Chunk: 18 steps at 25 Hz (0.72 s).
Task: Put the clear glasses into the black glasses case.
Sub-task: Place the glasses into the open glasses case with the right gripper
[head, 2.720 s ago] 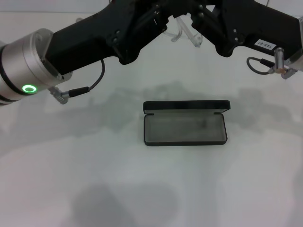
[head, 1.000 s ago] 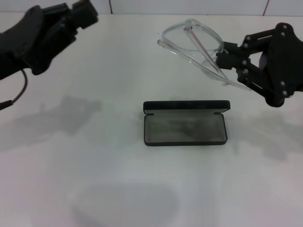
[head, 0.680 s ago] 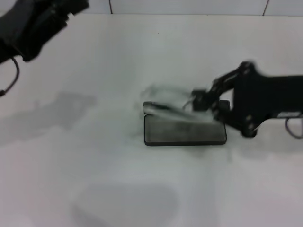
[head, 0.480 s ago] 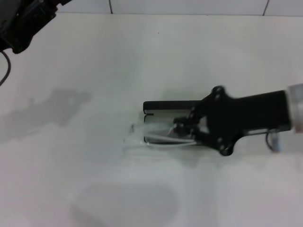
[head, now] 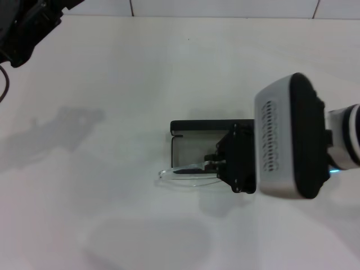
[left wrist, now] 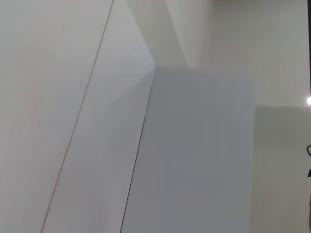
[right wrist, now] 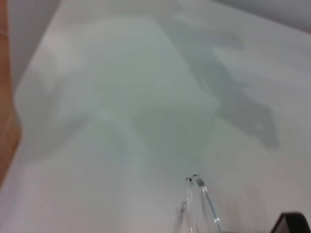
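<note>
The right gripper (head: 216, 164) hangs low over the open black glasses case (head: 194, 126), its fingers pinched on the clear glasses (head: 183, 171); the glasses lie folded and nearly flat, one end over the grey lining, the other poking out past the case's front left corner above the table (head: 112, 225) (whether they touch the rim I cannot tell); the left gripper (head: 25, 25) is parked at the far left corner, and whether it is spread or pressed together cannot be told; to do this step well, I judge the glasses should be swung parallel to the long side of the case and shifted back toward the hinge until both ends sit inside the rim, then lowered flat before letting go, since a tip resting on the rim would stop the lid; count: one pair of glasses, one case, two grippers
</note>
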Motion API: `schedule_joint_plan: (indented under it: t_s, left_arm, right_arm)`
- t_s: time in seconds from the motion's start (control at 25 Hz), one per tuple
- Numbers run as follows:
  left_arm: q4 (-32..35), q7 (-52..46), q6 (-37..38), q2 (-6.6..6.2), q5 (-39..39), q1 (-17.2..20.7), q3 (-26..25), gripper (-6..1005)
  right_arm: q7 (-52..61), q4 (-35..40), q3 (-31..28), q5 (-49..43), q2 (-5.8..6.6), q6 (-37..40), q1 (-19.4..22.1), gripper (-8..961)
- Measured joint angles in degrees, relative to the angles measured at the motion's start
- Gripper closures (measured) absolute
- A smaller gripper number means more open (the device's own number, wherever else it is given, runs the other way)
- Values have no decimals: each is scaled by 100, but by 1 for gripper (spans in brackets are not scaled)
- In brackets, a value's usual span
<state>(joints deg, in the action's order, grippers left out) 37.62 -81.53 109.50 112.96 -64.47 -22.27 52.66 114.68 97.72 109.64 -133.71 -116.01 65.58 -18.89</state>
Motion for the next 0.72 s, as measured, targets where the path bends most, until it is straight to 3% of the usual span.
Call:
schedule_joint_plan:
  t_s: [0.4, 0.72]
  left_arm:
    - [0, -29, 16, 24, -14, 55, -170, 892]
    - [-1, -29, 16, 24, 9, 12, -169, 888]
  right_arm:
    - [576, 311, 460, -1185, -14, -217, 37, 879]
    - [748, -26, 754, -1694, -16, -779, -24, 879]
